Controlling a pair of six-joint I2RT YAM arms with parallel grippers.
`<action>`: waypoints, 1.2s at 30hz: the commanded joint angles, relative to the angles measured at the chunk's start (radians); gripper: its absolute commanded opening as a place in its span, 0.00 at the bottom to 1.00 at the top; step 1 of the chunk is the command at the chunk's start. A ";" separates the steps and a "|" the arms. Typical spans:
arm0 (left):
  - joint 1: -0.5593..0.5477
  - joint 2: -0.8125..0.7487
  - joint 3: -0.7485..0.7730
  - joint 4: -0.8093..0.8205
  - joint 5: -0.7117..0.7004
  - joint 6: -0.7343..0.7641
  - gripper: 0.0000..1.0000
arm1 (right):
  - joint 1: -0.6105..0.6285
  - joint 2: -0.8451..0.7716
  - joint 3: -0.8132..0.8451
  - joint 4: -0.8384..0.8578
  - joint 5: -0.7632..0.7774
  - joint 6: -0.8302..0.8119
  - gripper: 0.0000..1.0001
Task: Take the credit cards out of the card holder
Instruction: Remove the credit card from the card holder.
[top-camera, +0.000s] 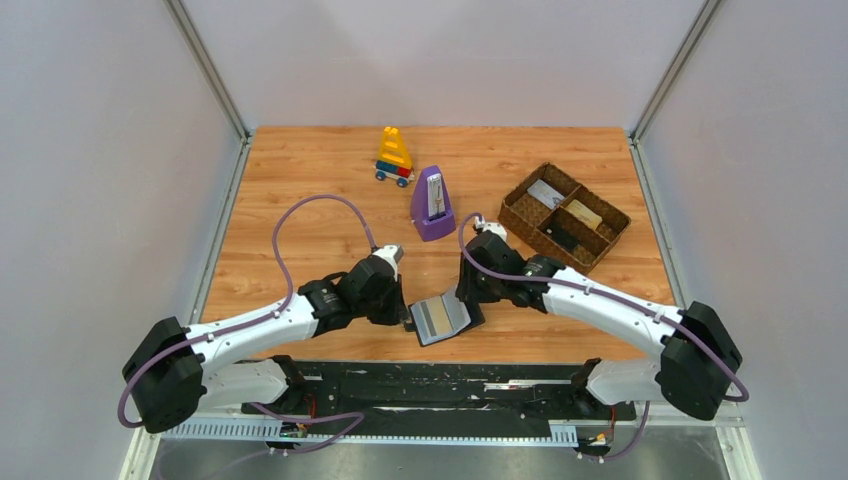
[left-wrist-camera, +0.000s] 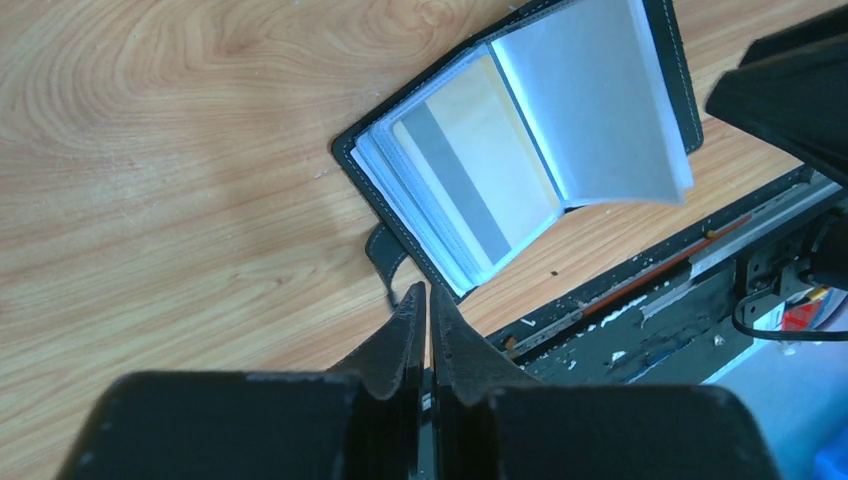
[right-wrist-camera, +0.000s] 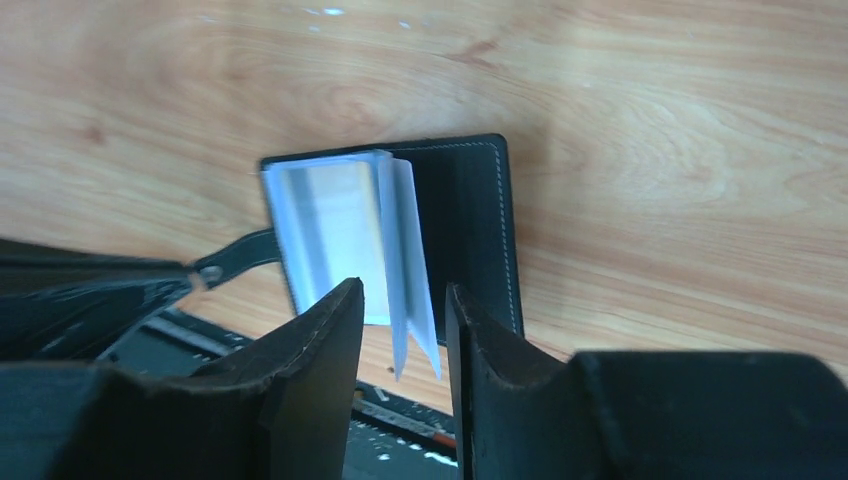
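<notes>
Right tool (right-wrist-camera: 402, 290), jaws part open, straddles the clear sleeve leaves (right-wrist-camera: 412, 240) of the open card holder (right-wrist-camera: 470, 220); left tool (left-wrist-camera: 428, 292), jaws nearly together at the strap (left-wrist-camera: 385, 258), grip not discernible. Cream credit card (left-wrist-camera: 470, 170) sits sleeved inside the card holder. Risk: pinching leaves rather than the card would drag the card holder off the table (left-wrist-camera: 150, 150) edge beside it. Woven tray (top-camera: 520, 215), well beyond the card holder, holds small flat items

No readable text, card (left-wrist-camera: 470, 175) in card holder (right-wrist-camera: 470, 230) shows only a grey stripe, purple metronome (top-camera: 432, 205) markings illegible
</notes>
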 joint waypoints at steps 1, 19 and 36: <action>0.000 -0.010 0.025 0.026 -0.001 -0.011 0.06 | 0.002 -0.068 0.076 -0.002 -0.091 -0.008 0.36; -0.001 -0.028 0.021 -0.001 -0.035 -0.039 0.15 | 0.080 0.112 0.052 0.308 -0.355 0.028 0.35; -0.001 -0.021 -0.064 0.112 0.024 -0.059 0.43 | 0.090 0.226 0.039 0.297 -0.240 0.087 0.38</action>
